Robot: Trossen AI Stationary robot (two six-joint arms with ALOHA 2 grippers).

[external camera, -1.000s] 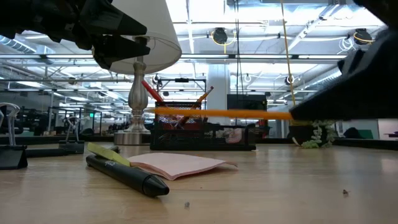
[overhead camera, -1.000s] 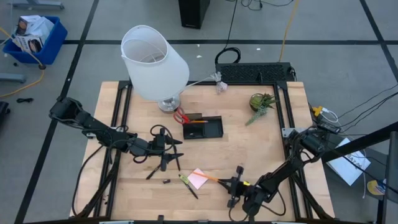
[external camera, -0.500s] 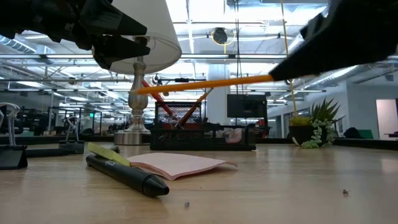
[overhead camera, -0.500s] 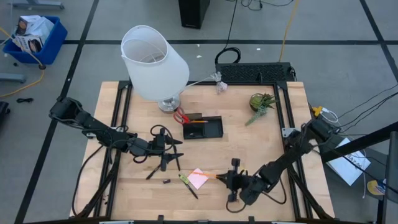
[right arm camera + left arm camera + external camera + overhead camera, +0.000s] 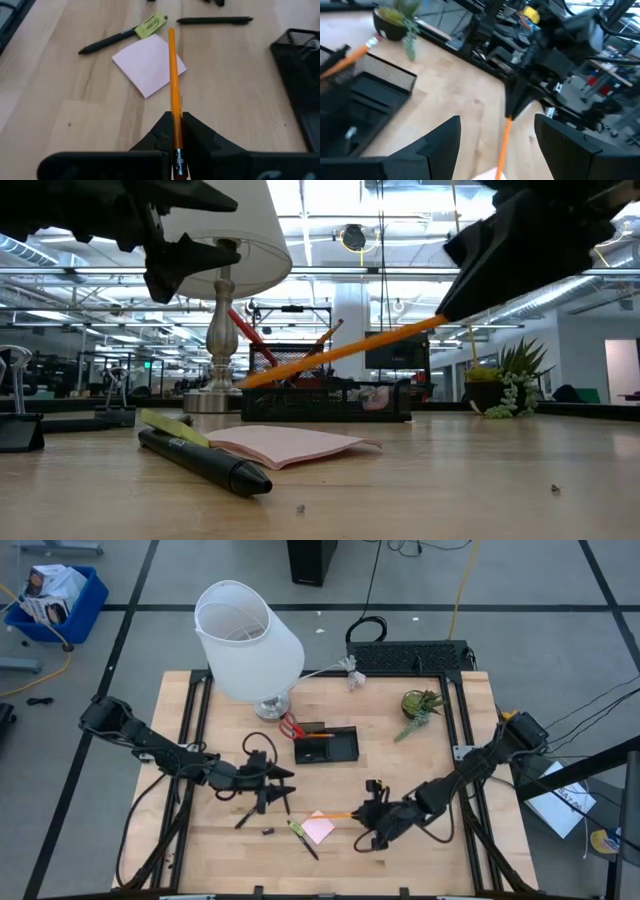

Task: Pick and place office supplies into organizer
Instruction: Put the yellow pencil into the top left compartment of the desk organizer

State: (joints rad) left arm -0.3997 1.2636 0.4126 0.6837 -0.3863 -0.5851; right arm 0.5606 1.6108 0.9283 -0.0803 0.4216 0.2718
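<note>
My right gripper (image 5: 372,816) is shut on an orange pencil (image 5: 340,352) above the near middle of the table. The pencil reaches left over the pink sticky-note pad (image 5: 318,828), which lies flat beside a yellow-green marker (image 5: 150,25) and a black pen (image 5: 306,843). The black organizer (image 5: 326,744) stands farther back, with another orange pencil (image 5: 345,57) and the red-handled scissors (image 5: 290,727) at its left end. My left gripper (image 5: 285,783) hovers open to the left of the pad, above more black pens (image 5: 262,802). My right gripper pinches the pencil between its two fingers just ahead of the metal band at the eraser end (image 5: 175,137). The pencil runs straight out ahead along the fingers. It is lifted clear of the table and slants, its free end (image 5: 248,382) lower and toward the table's left.
A white-shaded lamp (image 5: 250,640) stands at the far left and a small potted plant (image 5: 420,705) at the far right. A tiny black bit (image 5: 268,832) lies near the front. A black clip (image 5: 20,430) sits at the left in the low view. Bare wood lies right of the organizer.
My right gripper has risen and gone toward the far edge and a little left, carrying the pencil. The pencil has tipped from level to slanting, its free end now the lower. My left gripper has rolled about its own axis in place, still open.
</note>
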